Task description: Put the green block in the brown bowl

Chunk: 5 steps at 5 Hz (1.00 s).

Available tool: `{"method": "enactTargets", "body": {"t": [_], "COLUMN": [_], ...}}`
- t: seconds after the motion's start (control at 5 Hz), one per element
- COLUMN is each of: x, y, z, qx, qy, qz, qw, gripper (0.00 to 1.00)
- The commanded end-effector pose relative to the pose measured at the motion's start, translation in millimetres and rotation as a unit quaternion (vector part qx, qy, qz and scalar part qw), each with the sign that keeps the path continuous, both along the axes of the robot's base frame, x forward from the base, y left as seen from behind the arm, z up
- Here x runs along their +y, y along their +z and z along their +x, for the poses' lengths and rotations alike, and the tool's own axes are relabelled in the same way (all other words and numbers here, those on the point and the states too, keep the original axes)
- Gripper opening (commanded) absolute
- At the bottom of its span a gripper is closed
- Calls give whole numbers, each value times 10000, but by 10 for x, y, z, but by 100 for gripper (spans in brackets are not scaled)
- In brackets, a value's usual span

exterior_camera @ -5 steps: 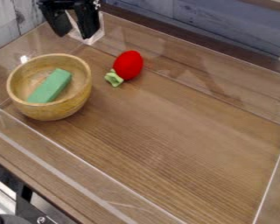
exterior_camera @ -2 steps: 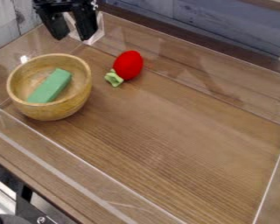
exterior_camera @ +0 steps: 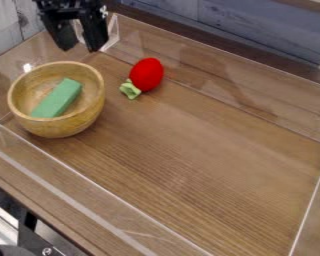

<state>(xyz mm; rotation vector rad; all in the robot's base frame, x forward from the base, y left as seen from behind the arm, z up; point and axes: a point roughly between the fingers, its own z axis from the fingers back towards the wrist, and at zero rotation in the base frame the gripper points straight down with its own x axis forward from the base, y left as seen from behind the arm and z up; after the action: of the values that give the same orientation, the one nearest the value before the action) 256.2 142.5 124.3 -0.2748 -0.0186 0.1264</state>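
Wood-grain tabletop [exterior_camera: 203, 150] with long streaked figure, bounded by clear, glossy low walls. At left stands the brown bowl [exterior_camera: 19, 115], round, deep and thick-rimmed, of pale wood with visible grain. The green block [exterior_camera: 56, 98], a flat, elongated light-green rectangle with matte faces, lies tilted inside the bowl, resting against its inner wall. Just right of the bowl, a smooth red strawberry-shaped toy [exterior_camera: 145, 73] with small green leaves lies on the tabletop. At the upper left, the dark claw [exterior_camera: 77, 42] hangs behind the bowl, fingers spread wide, holding nothing
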Motion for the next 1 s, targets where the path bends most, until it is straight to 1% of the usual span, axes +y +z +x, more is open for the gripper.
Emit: {"method": "enactTargets", "body": {"t": [0.0, 0.2, 0.4, 0.6, 0.8], "x": [74, 76, -162, -535, -903], "y": [34, 6, -32, -28, -3], "z": [-29, -3, 26, 106, 186], "qx": [-118, -119, -121, -217, -329], "qy": [4, 75, -88, -297, -794], "qz": [28, -33, -28, -4, 46], "qw": [9999, 9999, 9999, 9993, 9963], "gripper": [100, 100, 100, 100, 100]}}
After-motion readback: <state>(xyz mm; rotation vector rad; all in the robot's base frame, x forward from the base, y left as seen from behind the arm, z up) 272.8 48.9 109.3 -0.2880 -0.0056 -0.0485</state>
